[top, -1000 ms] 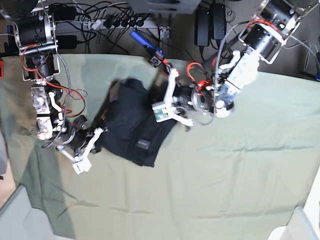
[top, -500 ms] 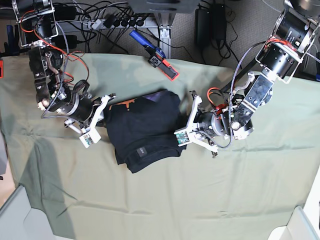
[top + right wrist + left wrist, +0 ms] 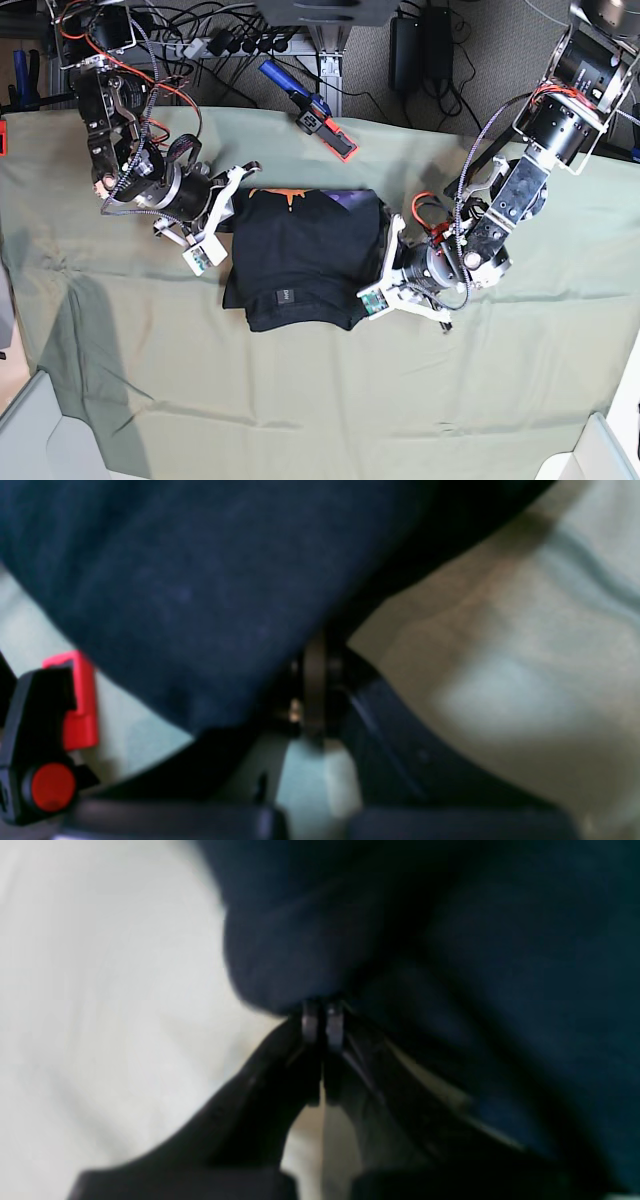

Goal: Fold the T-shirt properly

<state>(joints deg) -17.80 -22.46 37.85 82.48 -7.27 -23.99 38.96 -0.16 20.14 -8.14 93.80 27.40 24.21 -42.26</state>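
T-shirt (image 3: 300, 258) folded into compact black bundle, centre of counter, on pale green cloth (image 3: 500, 380). Grey label up near front edge, orange print showing at rear edge. Left hand (image 3: 377, 280) at bundle's right edge, fingers pressed together pinching T-shirt fabric. Right hand (image 3: 228, 215) at bundle's left edge, likewise pinching T-shirt. Bundle lies between both hands.

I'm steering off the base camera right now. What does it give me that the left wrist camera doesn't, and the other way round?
Only the base view shows the whole folded T-shirt, its grey label, the orange print at its far edge, the right gripper at its other side, and the blue-and-red tool near the table's far edge.

Only the left wrist view shows the left gripper close up, shut on a fold of fabric.

Both show black shirt on the pale green cloth.
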